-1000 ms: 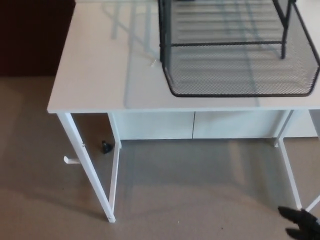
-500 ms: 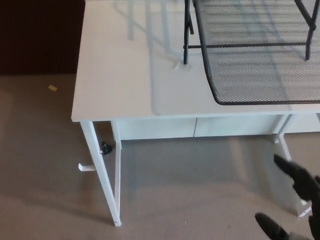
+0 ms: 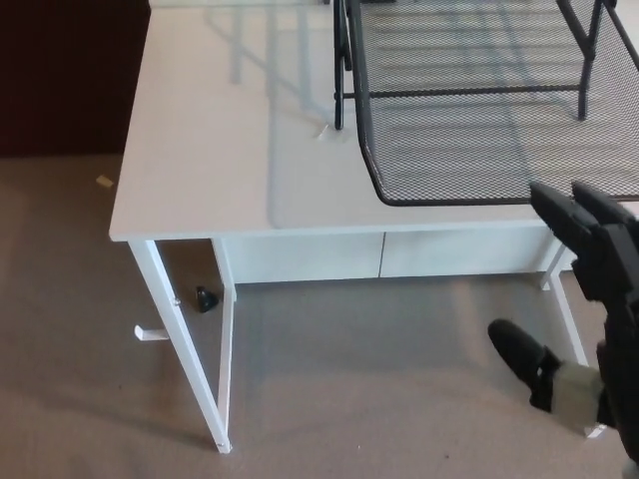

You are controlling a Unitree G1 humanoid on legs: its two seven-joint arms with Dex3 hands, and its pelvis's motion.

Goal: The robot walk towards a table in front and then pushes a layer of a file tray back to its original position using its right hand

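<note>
The pulled-out layer (image 3: 479, 150) of the black mesh file tray (image 3: 344, 60) is seen on the white table (image 3: 220, 150), top right of the head view, its front rim reaching almost to the table's near edge. The right hand (image 3: 584, 299) is seen low at the right, fingers spread apart w/ nothing held, fingertips just in front of that rim and the thumb lower, by the floor. Left hand not in view. Risks, as judged: if contact is made off-centre, the layer could be skewed and jammed in its frame; if fingers are poked into the mesh, they could be snagged; if pushed too hard, the whole tray could be slid back instead of the layer alone.
</note>
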